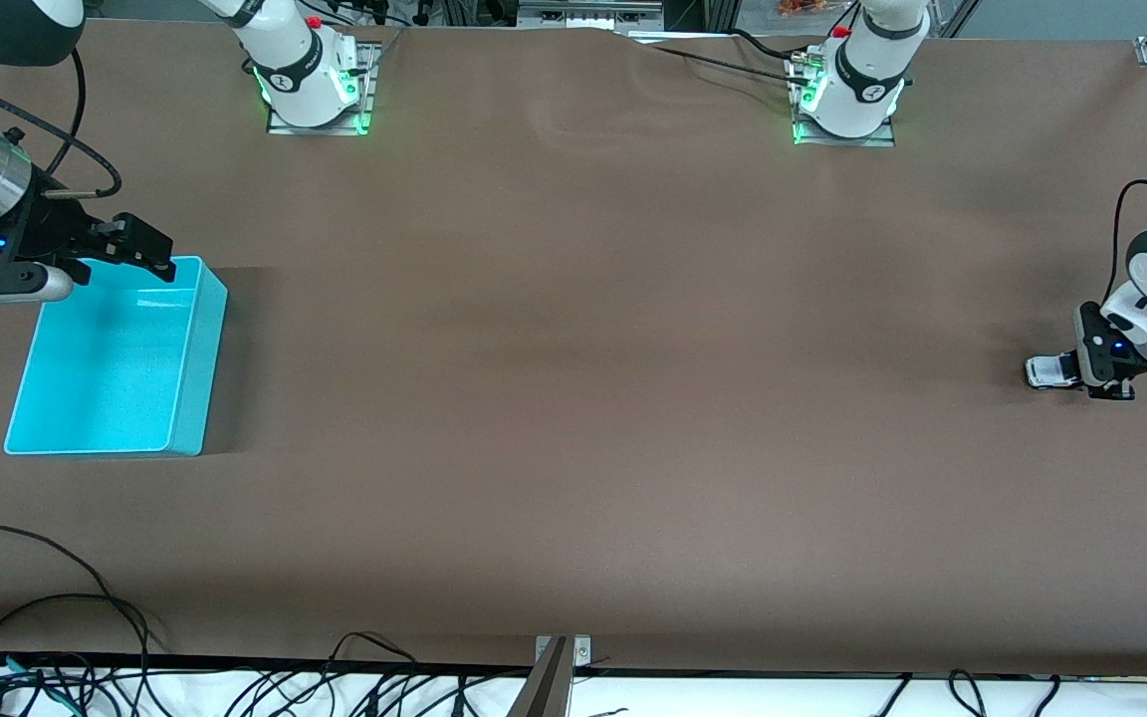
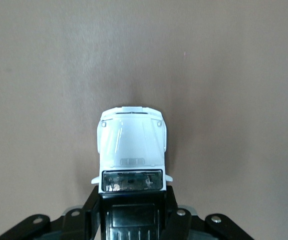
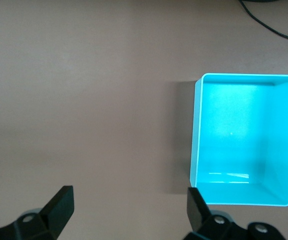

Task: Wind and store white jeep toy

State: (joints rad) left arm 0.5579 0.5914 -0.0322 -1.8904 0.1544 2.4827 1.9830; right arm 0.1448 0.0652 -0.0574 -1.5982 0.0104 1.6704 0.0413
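The white jeep toy (image 1: 1046,371) is at the left arm's end of the table, down at the brown surface. My left gripper (image 1: 1073,374) is shut on its black rear part. In the left wrist view the white hood (image 2: 132,142) and windshield stick out ahead of the left gripper (image 2: 132,202), whose fingers (image 2: 175,207) press the dark roof's two sides. The turquoise bin (image 1: 203,344) stands at the right arm's end of the table and holds nothing. My right gripper (image 1: 135,249) hovers over the bin's corner nearest the arm bases, open, with nothing between its fingers (image 3: 62,202). The bin (image 3: 196,135) also shows there.
Black cables (image 1: 56,607) loop along the table's edge nearest the front camera. The two arm bases (image 1: 315,90) stand at the edge farthest from it. A cable (image 1: 1121,214) hangs from the left arm's wrist.
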